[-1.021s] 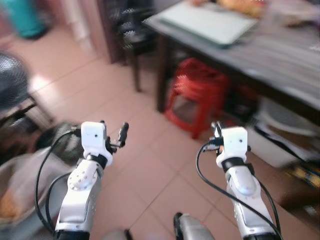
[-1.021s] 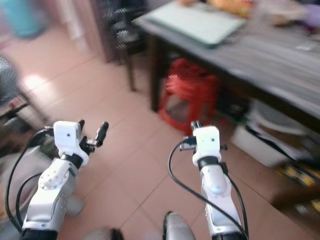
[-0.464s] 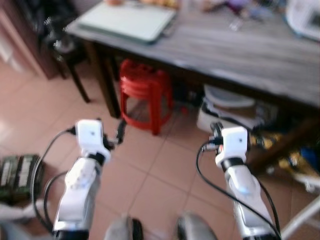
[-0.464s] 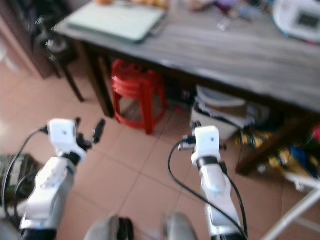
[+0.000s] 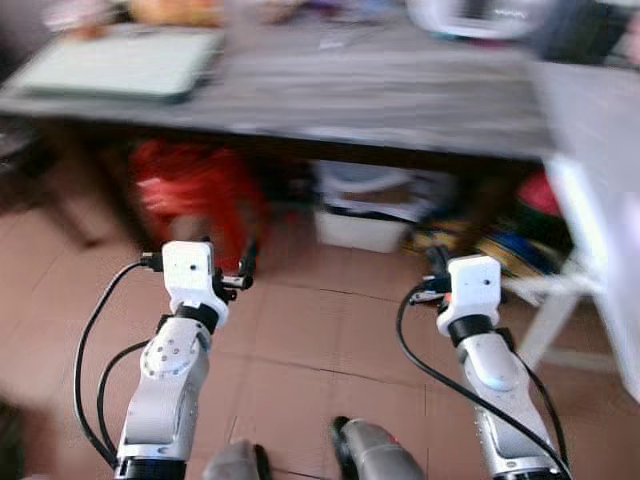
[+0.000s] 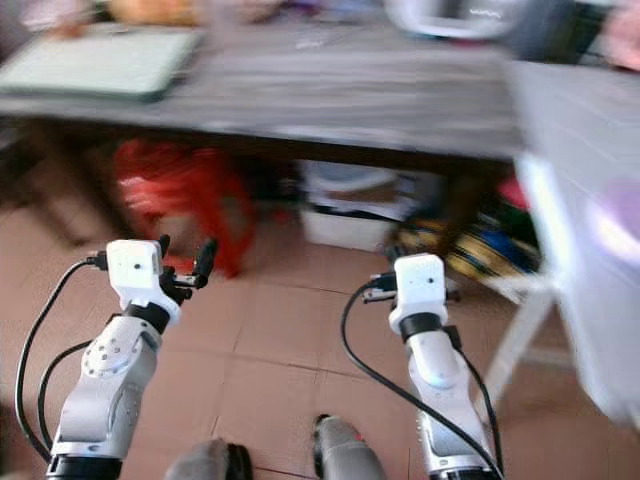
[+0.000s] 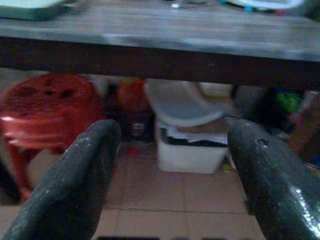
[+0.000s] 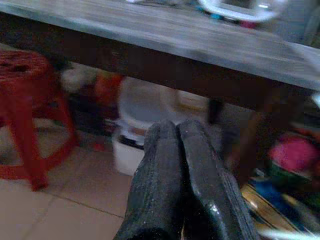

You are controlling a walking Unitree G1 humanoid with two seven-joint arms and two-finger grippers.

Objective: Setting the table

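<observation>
Approach to the table, both grippers empty

Head views: the table (image 5: 380, 95) spans the upper frame; square up before reaching. Left wrist view: left gripper (image 7: 170, 170) spread wide, holding nothing. Right wrist view: right gripper (image 8: 180, 185) pressed closed, empty; table at top.

My worktop (image 5: 400, 90) looks like grey, matt wood with a streaky grain and a dark edge. Beneath it the red stool (image 7: 42, 107) reads as moulded plastic with a perforated, faintly shiny seat, and the white tub (image 7: 192, 150) as smooth plastic. The floor (image 5: 320, 330) is smooth, pinkish tile with thin grout lines. My arms are glossy silver-white shells, and my black fingers (image 8: 197, 185) look matt, finely textured, slightly scuffed.
</observation>
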